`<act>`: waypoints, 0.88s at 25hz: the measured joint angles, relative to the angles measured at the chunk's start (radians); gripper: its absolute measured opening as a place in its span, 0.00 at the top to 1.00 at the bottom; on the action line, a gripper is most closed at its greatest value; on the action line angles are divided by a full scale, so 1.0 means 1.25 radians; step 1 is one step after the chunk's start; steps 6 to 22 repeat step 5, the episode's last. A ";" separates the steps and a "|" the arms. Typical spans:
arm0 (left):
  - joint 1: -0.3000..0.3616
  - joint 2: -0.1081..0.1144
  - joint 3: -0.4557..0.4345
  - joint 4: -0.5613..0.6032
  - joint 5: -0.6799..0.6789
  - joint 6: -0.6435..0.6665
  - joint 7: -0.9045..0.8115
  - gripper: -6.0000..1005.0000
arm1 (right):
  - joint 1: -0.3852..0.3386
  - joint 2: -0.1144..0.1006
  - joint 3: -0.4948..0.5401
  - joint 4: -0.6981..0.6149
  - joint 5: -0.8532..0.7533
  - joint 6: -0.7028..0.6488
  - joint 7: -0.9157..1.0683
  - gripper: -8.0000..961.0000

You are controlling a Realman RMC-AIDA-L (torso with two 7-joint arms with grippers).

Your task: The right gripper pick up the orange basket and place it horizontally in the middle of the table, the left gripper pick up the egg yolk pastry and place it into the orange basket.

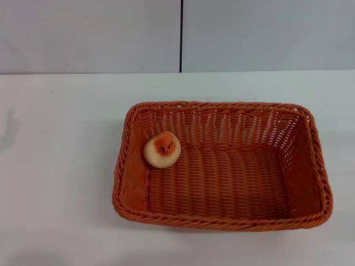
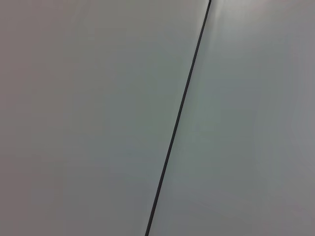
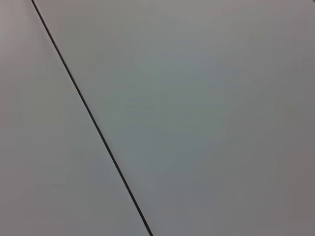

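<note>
The orange basket (image 1: 222,166) lies lengthwise across the middle of the white table (image 1: 61,166) in the head view. The egg yolk pastry (image 1: 162,149) rests inside it, on the basket floor in the far left corner, leaning toward the left wall with its orange glazed top facing up and forward. Neither the left gripper nor the right gripper appears in any view. Both wrist views show only a pale grey wall surface crossed by a thin dark seam.
A grey wall (image 1: 89,33) with a vertical dark seam (image 1: 181,33) stands behind the table's far edge. A faint shadow falls on the table at the far left (image 1: 8,130). White tabletop surrounds the basket on all sides.
</note>
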 joint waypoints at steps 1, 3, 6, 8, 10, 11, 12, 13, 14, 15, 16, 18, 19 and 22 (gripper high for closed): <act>0.000 0.000 0.000 0.000 0.000 -0.001 0.000 0.19 | 0.001 0.000 -0.001 0.000 0.000 0.000 0.000 0.50; -0.002 0.000 0.000 0.000 0.000 -0.001 0.000 0.19 | 0.001 0.000 -0.002 0.000 0.000 0.000 0.000 0.50; -0.006 0.000 0.000 0.000 0.000 -0.001 0.000 0.19 | 0.001 0.000 -0.003 0.000 0.000 0.000 0.000 0.50; -0.006 0.000 0.000 0.000 0.000 -0.001 0.000 0.19 | 0.001 0.000 -0.003 0.000 0.000 0.000 0.000 0.50; -0.006 0.000 0.000 0.000 0.000 -0.001 0.000 0.19 | 0.001 0.000 -0.003 0.000 0.000 0.000 0.000 0.50; -0.006 0.000 0.000 0.000 0.000 -0.001 0.000 0.19 | 0.001 0.000 -0.003 0.000 0.000 0.000 0.000 0.50; -0.006 0.000 0.000 0.000 0.000 -0.001 0.000 0.19 | 0.001 0.000 -0.003 0.000 0.000 0.000 0.000 0.50; -0.006 0.000 0.000 0.000 0.000 -0.001 0.000 0.19 | 0.001 0.000 -0.003 0.000 0.000 0.000 0.000 0.50; -0.006 0.000 0.000 0.000 0.000 -0.001 0.000 0.19 | 0.001 0.000 -0.003 0.000 0.000 0.000 0.000 0.50; -0.006 0.000 0.000 0.000 0.000 -0.001 0.000 0.19 | 0.001 0.000 -0.003 0.000 0.000 0.000 0.000 0.50; -0.006 0.000 0.000 0.000 0.000 -0.001 0.000 0.19 | 0.001 0.000 -0.003 0.000 0.000 0.000 0.000 0.50; -0.006 0.000 0.000 0.000 0.000 -0.001 0.000 0.19 | 0.001 0.000 -0.003 0.000 0.000 0.000 0.000 0.50; -0.006 0.000 0.000 0.000 0.000 -0.001 0.000 0.19 | 0.001 0.000 -0.003 0.000 0.000 0.000 0.000 0.50; -0.006 0.000 0.000 0.000 0.000 -0.001 0.000 0.19 | 0.001 0.000 -0.003 0.000 0.000 0.000 0.000 0.50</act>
